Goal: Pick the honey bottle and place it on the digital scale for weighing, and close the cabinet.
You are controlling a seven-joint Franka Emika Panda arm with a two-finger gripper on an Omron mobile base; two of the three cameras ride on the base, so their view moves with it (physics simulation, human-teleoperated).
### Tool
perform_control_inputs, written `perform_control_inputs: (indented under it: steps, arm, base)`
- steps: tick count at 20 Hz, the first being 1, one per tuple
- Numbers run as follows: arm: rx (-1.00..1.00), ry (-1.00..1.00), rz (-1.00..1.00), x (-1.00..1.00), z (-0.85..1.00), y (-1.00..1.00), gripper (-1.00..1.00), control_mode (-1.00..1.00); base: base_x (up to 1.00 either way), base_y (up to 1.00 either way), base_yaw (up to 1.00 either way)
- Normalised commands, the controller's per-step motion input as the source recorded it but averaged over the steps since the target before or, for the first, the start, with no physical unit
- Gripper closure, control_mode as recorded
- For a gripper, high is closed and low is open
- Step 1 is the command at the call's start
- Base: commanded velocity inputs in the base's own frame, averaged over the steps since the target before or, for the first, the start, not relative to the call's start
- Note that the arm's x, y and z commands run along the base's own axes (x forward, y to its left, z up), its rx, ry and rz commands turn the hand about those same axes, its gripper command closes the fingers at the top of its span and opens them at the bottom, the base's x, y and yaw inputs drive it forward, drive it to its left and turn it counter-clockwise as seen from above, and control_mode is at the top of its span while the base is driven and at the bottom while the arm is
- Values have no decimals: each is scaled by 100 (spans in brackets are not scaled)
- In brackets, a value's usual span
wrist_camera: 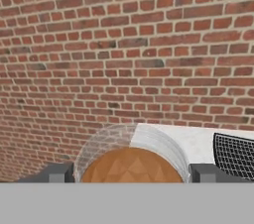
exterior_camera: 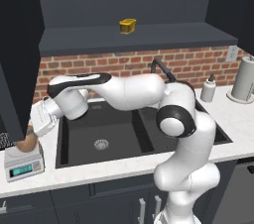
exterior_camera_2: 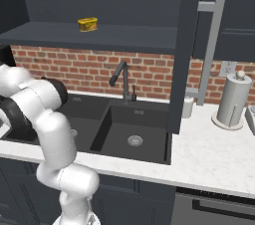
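No text, label or brand could be read anywhere. The digital scale (exterior_camera: 23,164), on the table left of the sink (exterior_camera: 124,134), showed a teal-lit display whose digits were too small to make out.

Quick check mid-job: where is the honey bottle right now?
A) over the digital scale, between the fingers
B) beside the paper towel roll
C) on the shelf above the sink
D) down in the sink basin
A: in the left base view the honey bottle sits right above the digital scale, and the hand view shows a finger on each side of it.
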Motion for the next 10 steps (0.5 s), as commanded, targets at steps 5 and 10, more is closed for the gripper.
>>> perform_control_inputs:
  steps: [5, 10]
  arm:
    - [-4, 0, 0, 10, -21, 4, 100, -100]
    - [-7, 0, 0, 10, -27, 21, 100, -100]
  base:
    - [0, 0, 0]
    - [0, 0, 0]
